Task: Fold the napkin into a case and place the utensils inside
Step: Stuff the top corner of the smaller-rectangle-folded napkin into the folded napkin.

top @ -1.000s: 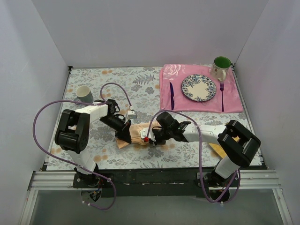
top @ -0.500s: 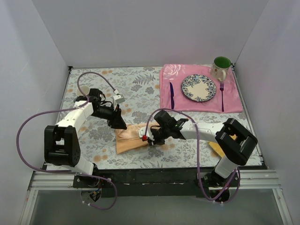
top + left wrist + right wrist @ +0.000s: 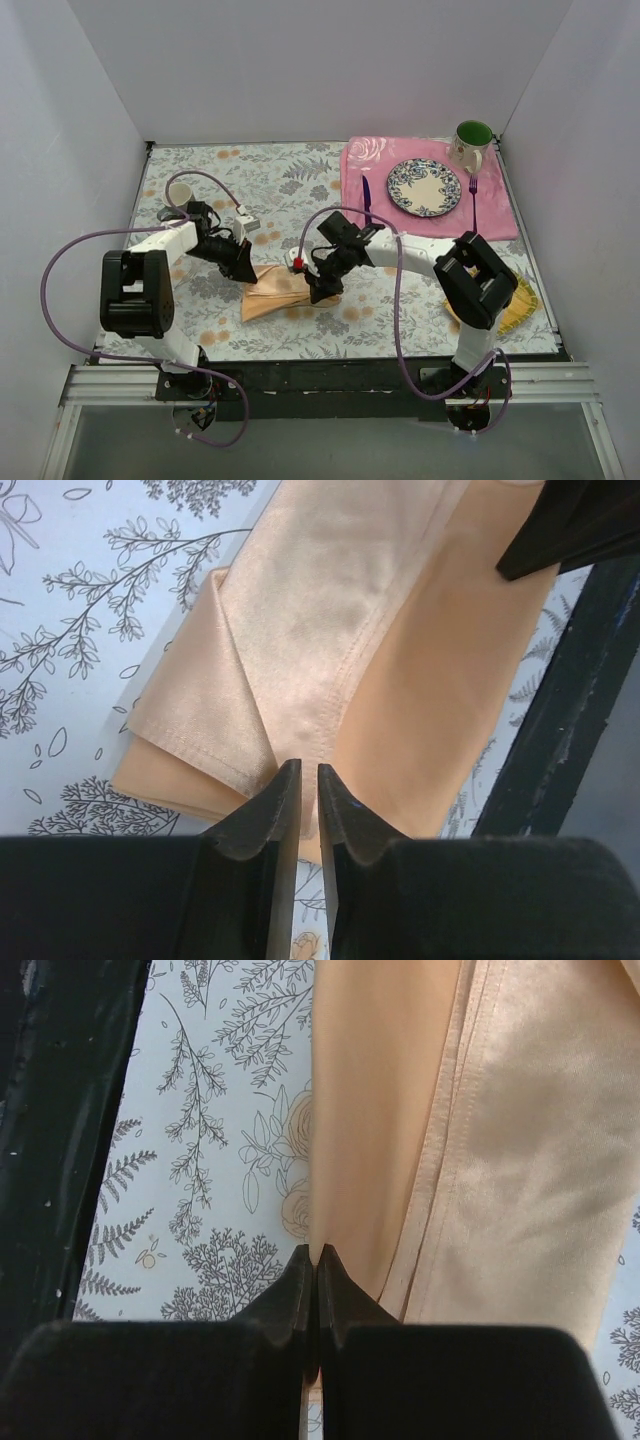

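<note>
On the floral counter (image 3: 200, 180), the partly folded napkin (image 3: 272, 298) lies near the arms, its long axis running across from one claw to the other. The right claw (image 3: 322, 292) is clamped on its right edge, while the left claw (image 3: 245, 268) sits nearly closed at the left end; I cannot tell whether it pinches cloth. The knife (image 3: 366, 205) and fork (image 3: 473, 203) lie well apart, nearer the right arm.

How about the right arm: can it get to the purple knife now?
Probably not yet. The right tool is shut on the napkin, so it must let go first. Otherwise the knife on the pink placemat lies close, nothing between.
</note>
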